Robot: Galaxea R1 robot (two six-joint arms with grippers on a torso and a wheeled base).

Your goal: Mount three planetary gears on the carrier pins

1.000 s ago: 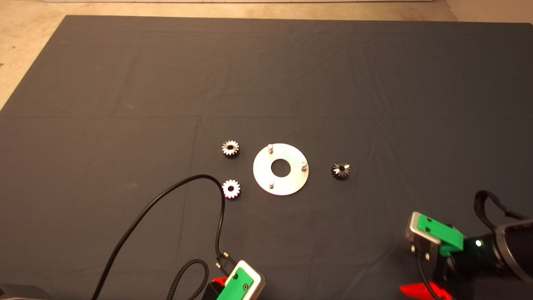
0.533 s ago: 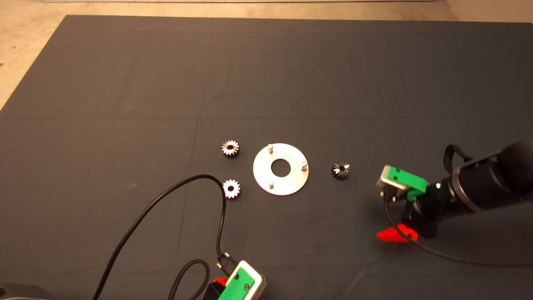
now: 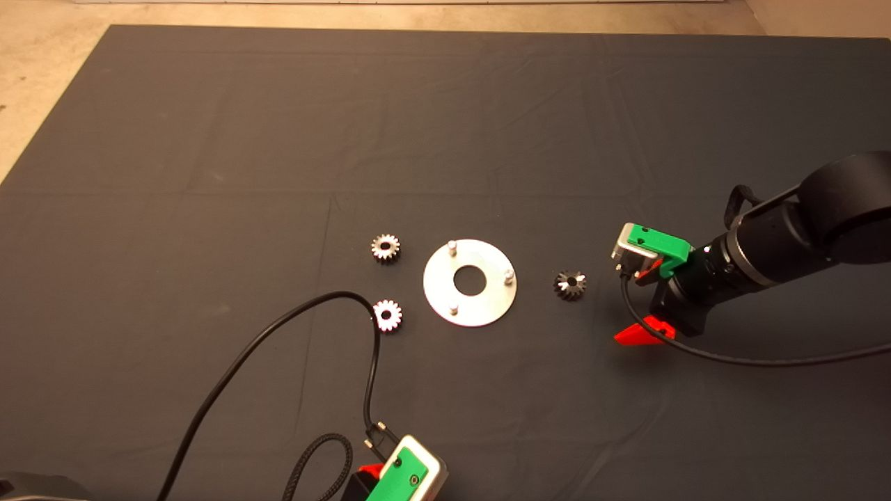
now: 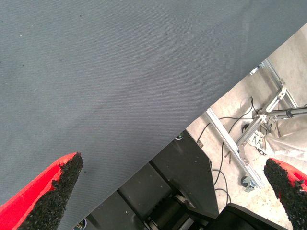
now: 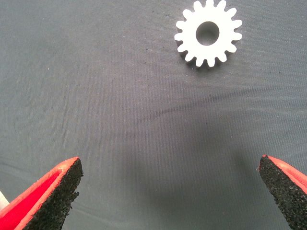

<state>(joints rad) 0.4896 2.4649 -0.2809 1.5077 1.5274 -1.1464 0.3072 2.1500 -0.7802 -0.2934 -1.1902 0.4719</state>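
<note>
My right gripper [image 5: 168,191], fingers spread wide, hovers near the lone gear [image 5: 208,33]. I should centre the gear between both pads, then descend. My left gripper [image 4: 175,196] waits wide open at the mat's [image 3: 209,139] near edge.

A dark grey mat [image 3: 209,139] is showing under 3 shiny silver gears [image 3: 385,248] and a silver disc [image 3: 470,282]; green grippers [image 3: 637,303] are showing red fingers [image 5: 53,191] with black pads.

Warm, even light falls on the dark wrinkled fabric mat [image 3: 209,139]. The flat round silver metal disc [image 3: 487,306] glares, and the small toothed metal gear [image 5: 208,33] bleaches white. A soft shadow darkens the mat between the red fingers [image 5: 45,196].
</note>
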